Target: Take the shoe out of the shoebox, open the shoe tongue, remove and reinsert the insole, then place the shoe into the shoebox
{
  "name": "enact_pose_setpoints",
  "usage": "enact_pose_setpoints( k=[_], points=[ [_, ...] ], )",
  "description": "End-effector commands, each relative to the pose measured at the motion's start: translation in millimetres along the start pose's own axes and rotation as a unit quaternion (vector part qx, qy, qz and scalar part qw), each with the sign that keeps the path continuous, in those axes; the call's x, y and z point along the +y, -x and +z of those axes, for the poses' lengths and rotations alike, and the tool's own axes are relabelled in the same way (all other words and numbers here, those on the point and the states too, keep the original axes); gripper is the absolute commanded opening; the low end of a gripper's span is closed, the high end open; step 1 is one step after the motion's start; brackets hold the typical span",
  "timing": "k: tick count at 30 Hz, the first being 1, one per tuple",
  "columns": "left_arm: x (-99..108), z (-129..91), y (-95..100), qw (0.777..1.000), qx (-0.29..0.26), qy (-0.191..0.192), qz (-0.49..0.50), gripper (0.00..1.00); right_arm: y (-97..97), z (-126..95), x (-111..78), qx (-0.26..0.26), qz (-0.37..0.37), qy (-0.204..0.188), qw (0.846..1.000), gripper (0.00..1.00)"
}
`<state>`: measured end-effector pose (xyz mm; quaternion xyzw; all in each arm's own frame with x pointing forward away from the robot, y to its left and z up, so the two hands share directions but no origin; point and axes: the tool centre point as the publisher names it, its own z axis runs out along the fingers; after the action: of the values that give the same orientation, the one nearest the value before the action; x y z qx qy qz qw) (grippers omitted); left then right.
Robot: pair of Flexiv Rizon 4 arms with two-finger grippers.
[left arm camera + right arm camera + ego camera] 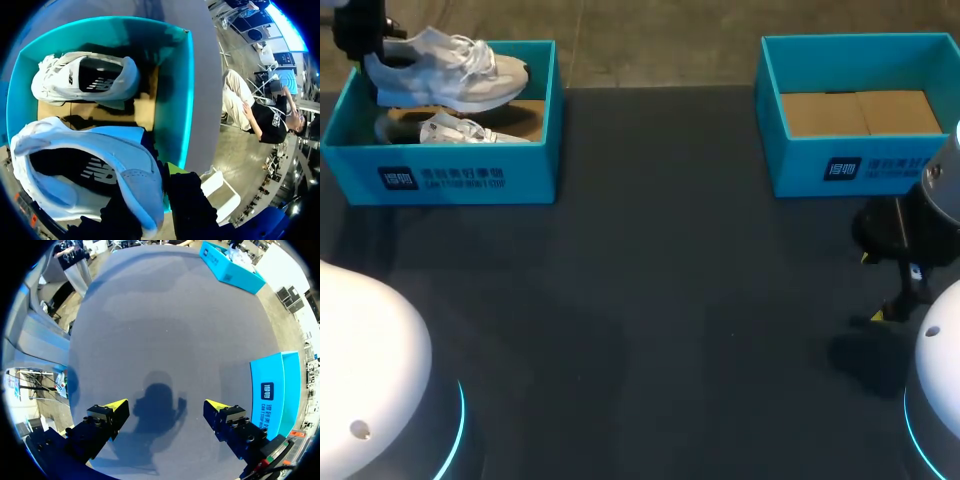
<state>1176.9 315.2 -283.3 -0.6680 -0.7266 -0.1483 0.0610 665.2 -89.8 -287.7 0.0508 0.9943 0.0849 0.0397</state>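
Note:
A white sneaker [445, 70] hangs over the left teal shoebox [440, 175], with my left gripper [360, 30] shut on its heel. In the left wrist view the gripper [155, 200] clamps the heel of that sneaker [85, 175] from both sides, above the open box [175, 100]. A second white sneaker [460, 128] lies on the cardboard floor of the box [85, 77]. My right gripper [872, 287] hovers low over the table at the right, open and holding nothing [165, 405].
Another teal shoebox [860, 165] stands at the back right with only a cardboard floor showing; it is beside my right gripper [270, 395]. The dark table [670, 320] stretches between the two boxes.

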Motion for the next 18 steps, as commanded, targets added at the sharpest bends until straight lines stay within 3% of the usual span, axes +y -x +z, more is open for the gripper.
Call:
enact_pose_setpoints(
  k=[1,18],
  points=[
    [-1.5,4.5,3.7,1.000,0.000,0.000,-0.001,0.00,-2.0,0.1,-1.2,-0.002,-0.001,0.000,1.000,1.00],
    [5.4,29.7,17.3,1.000,-0.010,-0.018,-0.004,0.00,-2.0,0.1,-1.2,-0.002,-0.001,0.000,1.000,1.00]
  ],
)
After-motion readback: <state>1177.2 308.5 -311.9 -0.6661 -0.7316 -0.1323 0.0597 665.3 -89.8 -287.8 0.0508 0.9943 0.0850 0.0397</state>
